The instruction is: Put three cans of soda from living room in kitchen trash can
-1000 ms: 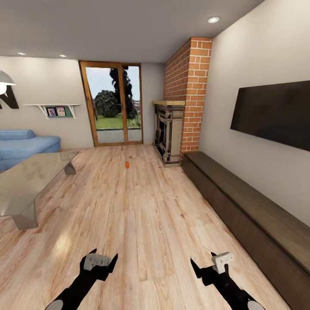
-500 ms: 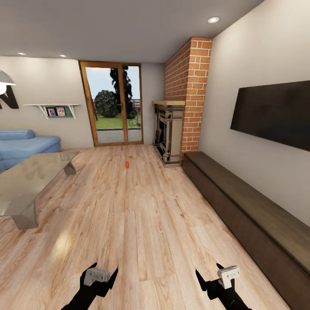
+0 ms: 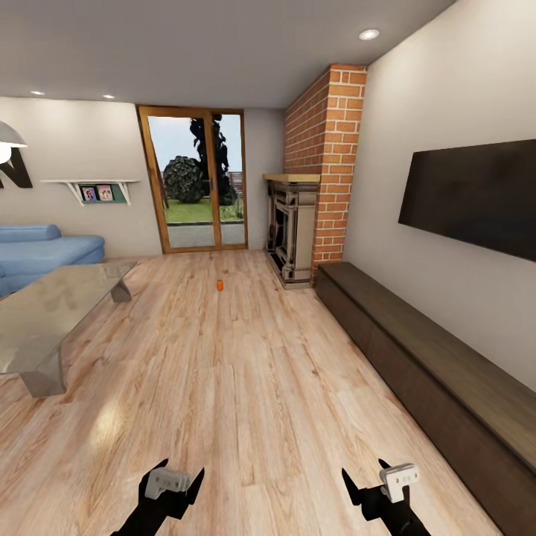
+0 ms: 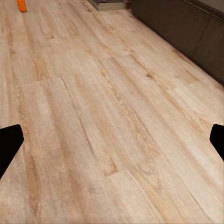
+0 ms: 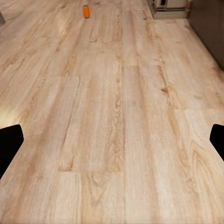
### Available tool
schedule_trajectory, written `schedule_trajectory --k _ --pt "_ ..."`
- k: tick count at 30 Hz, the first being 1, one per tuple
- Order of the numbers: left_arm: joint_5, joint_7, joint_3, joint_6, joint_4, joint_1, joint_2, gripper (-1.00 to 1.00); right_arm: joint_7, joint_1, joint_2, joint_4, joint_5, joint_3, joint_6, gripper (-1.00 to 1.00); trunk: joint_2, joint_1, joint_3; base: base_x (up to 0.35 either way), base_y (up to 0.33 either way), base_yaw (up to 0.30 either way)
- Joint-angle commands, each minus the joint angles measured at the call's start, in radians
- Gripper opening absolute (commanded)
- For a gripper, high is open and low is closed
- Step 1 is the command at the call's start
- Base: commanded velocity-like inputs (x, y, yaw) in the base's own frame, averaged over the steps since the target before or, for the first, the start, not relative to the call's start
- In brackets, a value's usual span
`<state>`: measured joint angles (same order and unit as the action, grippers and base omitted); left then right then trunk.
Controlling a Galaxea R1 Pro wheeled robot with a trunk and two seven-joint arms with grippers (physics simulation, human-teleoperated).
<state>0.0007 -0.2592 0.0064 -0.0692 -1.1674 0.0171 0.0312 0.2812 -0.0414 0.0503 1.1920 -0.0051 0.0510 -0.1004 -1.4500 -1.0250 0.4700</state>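
Floor (image 3: 246, 372): pale wood planks, visible grain, faint sheen. Coffee table (image 3: 52, 313): cloudy grey glass top, reflective. Chimney (image 3: 327, 156): rough red brick, pale mortar. Sofa (image 3: 37, 253): matt blue cloth. Low cabinet (image 3: 439, 372): dark matt wood. TV (image 3: 476, 195): black, matt screen.

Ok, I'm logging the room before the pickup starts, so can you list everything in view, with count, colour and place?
soda can: one, orange, upright on the floor before the fireplace
wood floor: one, light brown, across the room
glass coffee table: one, grey, left side
sofa: one, blue, far left
fireplace: one, beige and ornate, at the chimney's foot
brick chimney: one, red, right of the doors
TV: one, black, on the right wall
low cabinet: one, dark brown, under the TV
glass doors: one pair, wood-framed, far wall
wall shelf: one, white, far wall
left hand: open, low over the floor
right hand: open, low over the floor
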Motion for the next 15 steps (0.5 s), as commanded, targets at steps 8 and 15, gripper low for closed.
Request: schedule_trajectory --k 8,15 --pt "-0.003 0.000 0.000 -0.001 0.001 0.000 0.000 1.00 -0.002 0.000 0.000 -0.002 -0.001 0.001 0.002 1.00 0.000 0.000 0.000 0.000 0.000 0.000" --pt "-0.004 0.000 0.000 -0.001 0.002 0.000 0.000 1.00 -0.002 0.000 -0.001 -0.007 -0.001 0.001 -0.001 1.00 0.000 0.000 0.000 0.000 0.000 0.000"
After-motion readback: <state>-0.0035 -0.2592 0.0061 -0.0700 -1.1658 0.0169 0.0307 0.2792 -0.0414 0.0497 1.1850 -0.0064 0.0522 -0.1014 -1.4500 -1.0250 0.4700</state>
